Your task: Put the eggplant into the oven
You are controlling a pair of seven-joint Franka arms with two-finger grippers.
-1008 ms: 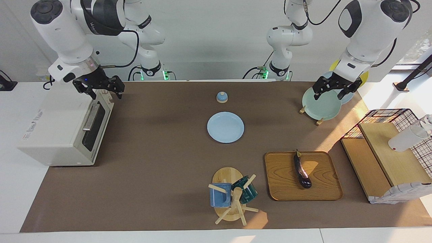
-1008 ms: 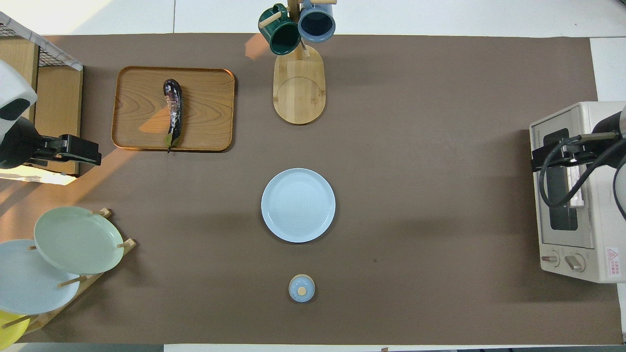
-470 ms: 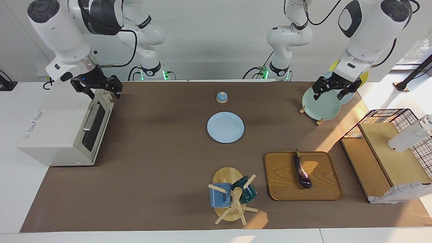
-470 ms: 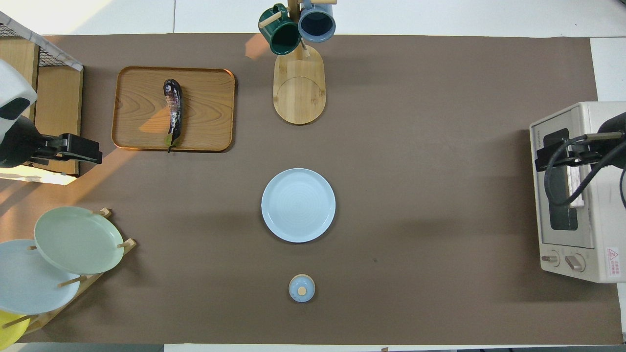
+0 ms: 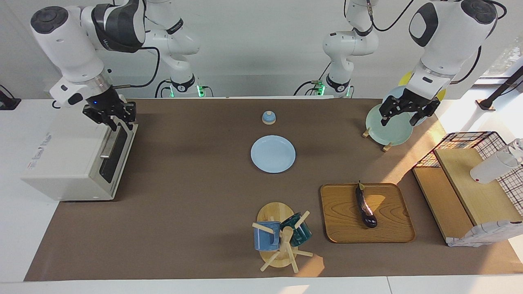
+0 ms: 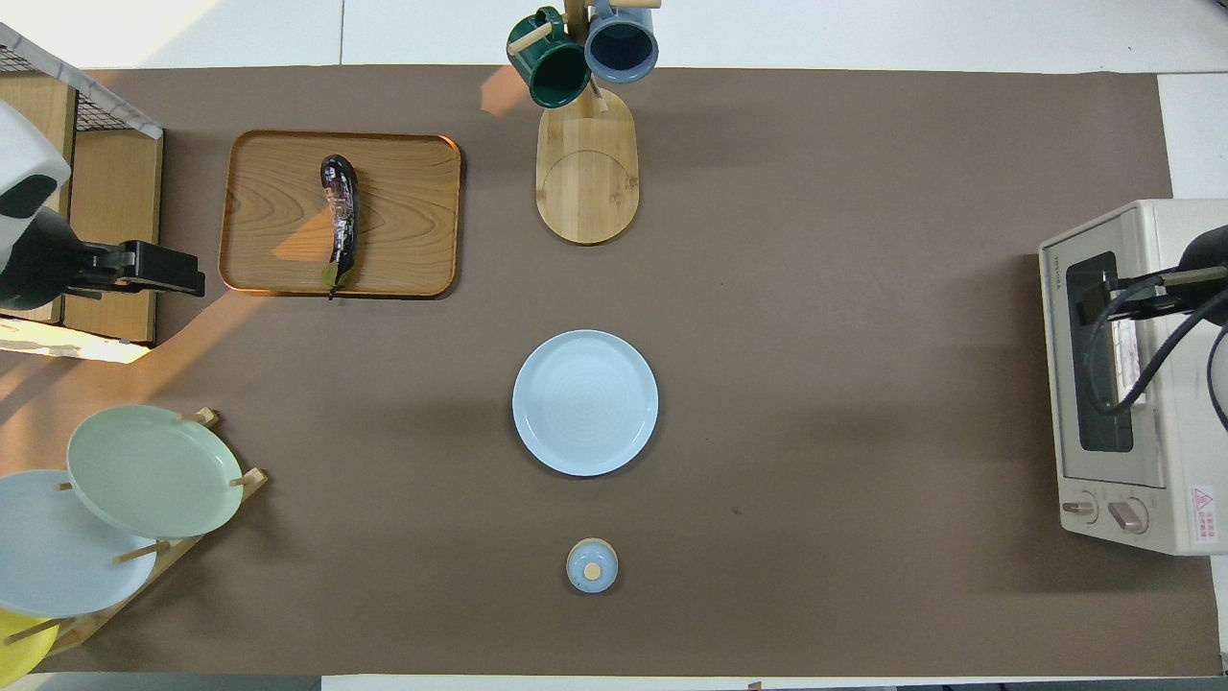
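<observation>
While the eggplant (image 5: 365,206) lay on the wooden tray (image 5: 392,232), the right gripper (image 5: 109,118) reached down at the oven (image 5: 69,163) door's top edge, whether its fingers met I could not tell. The left gripper (image 5: 408,109) hung, fingers apart, over its own end of the table.

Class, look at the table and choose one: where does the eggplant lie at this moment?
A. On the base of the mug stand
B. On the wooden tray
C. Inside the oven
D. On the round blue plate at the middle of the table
B: the eggplant lies on the wooden tray, toward the left arm's end of the table, while the oven at the right arm's end has its door shut.
</observation>
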